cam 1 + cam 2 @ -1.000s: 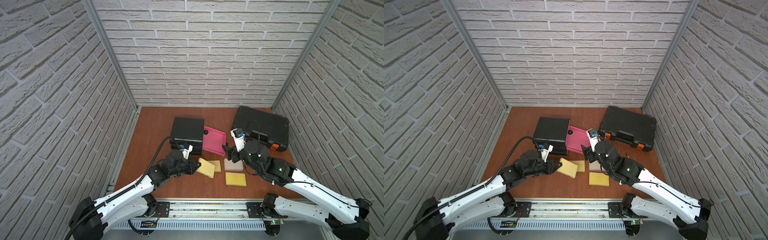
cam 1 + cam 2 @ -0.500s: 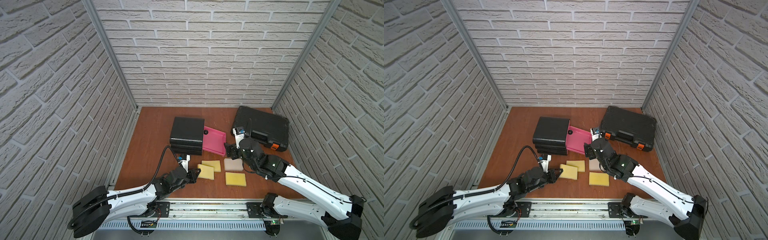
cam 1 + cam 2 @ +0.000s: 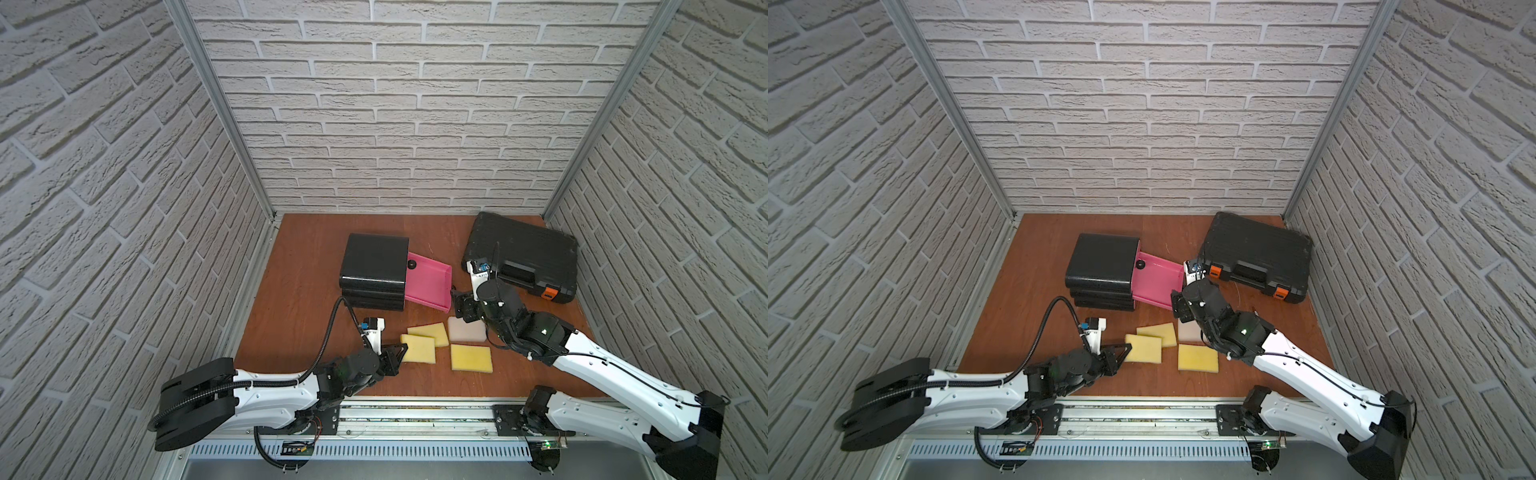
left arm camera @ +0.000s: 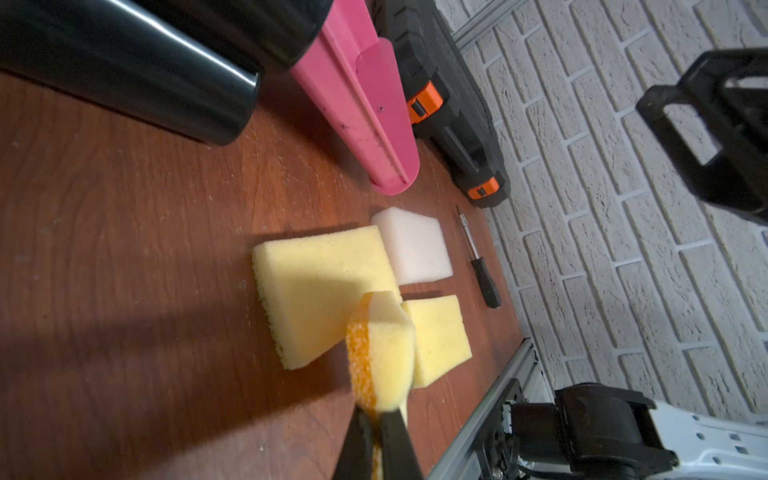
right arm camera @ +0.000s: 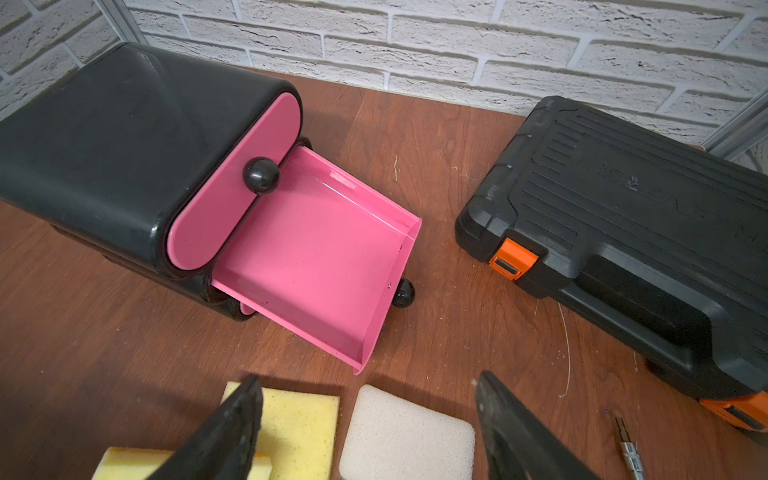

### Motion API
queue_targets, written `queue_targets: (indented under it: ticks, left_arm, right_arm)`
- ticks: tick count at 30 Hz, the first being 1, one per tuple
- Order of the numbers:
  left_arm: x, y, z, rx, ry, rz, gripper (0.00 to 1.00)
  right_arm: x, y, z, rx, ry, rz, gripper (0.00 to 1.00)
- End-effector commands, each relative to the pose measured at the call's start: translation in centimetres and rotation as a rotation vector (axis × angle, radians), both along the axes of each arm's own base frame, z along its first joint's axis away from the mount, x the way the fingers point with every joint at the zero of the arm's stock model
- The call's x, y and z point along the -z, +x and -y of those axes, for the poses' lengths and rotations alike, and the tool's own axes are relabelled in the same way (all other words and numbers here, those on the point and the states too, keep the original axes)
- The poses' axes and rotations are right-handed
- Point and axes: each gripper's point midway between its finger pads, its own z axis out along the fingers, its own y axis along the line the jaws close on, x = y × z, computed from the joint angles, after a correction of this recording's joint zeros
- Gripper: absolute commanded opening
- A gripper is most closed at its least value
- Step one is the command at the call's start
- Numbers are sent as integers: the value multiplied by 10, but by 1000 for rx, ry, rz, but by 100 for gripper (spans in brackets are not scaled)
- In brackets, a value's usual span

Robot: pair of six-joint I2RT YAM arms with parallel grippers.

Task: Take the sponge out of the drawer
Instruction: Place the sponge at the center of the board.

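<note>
Both top views are evenly bright from overhead, the white brick walls [image 3: 415, 124] darkening slightly toward the corners. The brown wooden worktop [image 3: 299, 291] carries soft, short shadows. The left wrist view is dimmer and warmer: broad dark bands cross the wood, and the close yellow foam sponge [image 4: 386, 345] is blurred. In the right wrist view the glossy pink plastic drawer [image 5: 324, 249] shows thin white glare.

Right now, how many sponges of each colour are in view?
Yellow sponge: 3, one of them pinched in the left pincer
White sponge: 1
Total: 4
</note>
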Motion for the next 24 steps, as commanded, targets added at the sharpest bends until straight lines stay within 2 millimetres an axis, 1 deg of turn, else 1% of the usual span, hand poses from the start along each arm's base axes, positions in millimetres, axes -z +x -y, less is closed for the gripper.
queue_targets:
  ticks: [1, 5, 9, 11, 13, 16, 20, 24]
  left_arm:
    - [-14, 10, -10, -49, 46, 66, 0]
    - [-22, 12, -23, -40, 112, 95, 0]
    - [-47, 5, -29, 0, 45, 135, 0]
    - [-53, 0, -31, 22, 37, 130, 0]
    - [-50, -5, -31, 43, 45, 103, 0]
    - [-38, -15, -21, 115, 79, 43, 0]
    - [-29, -31, -1, 237, 120, -33, 0]
    - [-13, -38, 4, 264, 157, -117, 0]
  right_arm:
    - [-4, -2, 5, 12, 27, 16, 80]
    - [8, -5, 2, 3, 28, -22, 78]
    - [25, -9, -10, -50, 23, -96, 72]
    - [37, -11, -14, -64, 8, -141, 69]
    - [50, -11, -14, -53, -12, -180, 66]
    - [58, -13, -13, -46, -28, -202, 65]
    - [53, -14, -8, -33, -27, -187, 66]
    - [50, -15, -4, -20, -26, -175, 66]
